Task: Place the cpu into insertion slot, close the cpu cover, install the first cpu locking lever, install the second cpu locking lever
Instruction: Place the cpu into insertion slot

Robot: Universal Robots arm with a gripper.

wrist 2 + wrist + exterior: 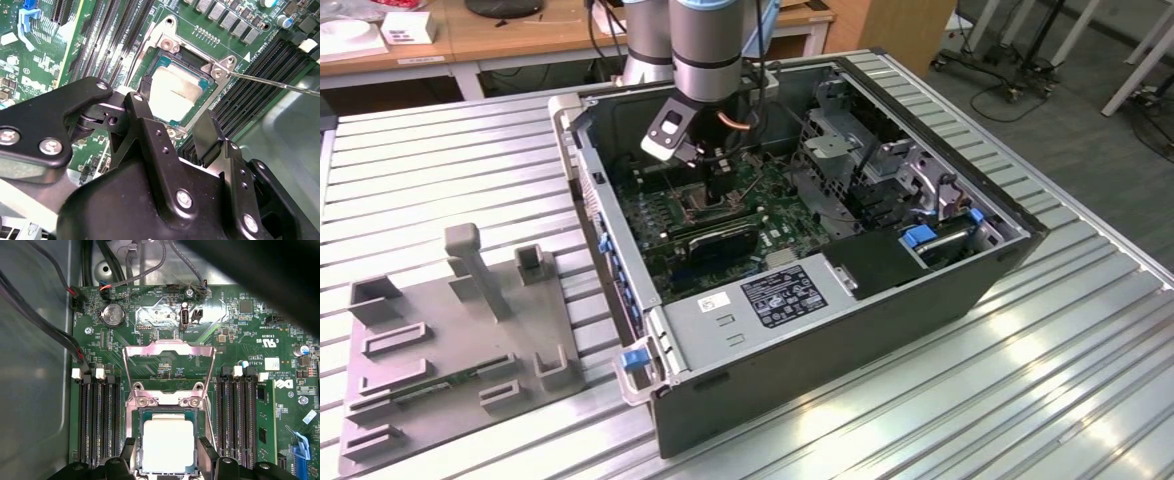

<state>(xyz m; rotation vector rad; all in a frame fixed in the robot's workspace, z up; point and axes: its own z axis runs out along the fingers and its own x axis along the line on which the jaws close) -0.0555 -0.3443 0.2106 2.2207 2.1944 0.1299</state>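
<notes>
first wrist view: the black gripper (167, 450) has its fingers (128, 455) spread, one on each side of the cpu (168, 444); whether they touch its edges cannot be told. the cpu, a flat square with a dull silvery top, lies inside the insertion slot (165, 401), level within the silvery rim. beyond it the cpu cover (170, 346), a thin shiny frame with a cut-out centre, lies folded back off the slot, green circuit board (150, 315) showing through its opening. long black memory slots (97, 420) run along both sides, and a round coin battery (113, 315) sits further on. in the second wrist view a thin metal rod (270, 81) sticks out from the slot's corner past the gripper (172, 110) and cpu (175, 90). in the exterior view the board lies in an open dark computer case (854, 330) on a ribbed metal table (1067, 380), with a grey moulded fixture plate (454, 340) on the exterior view's left. wooden desks (520, 35) stand behind.
</notes>
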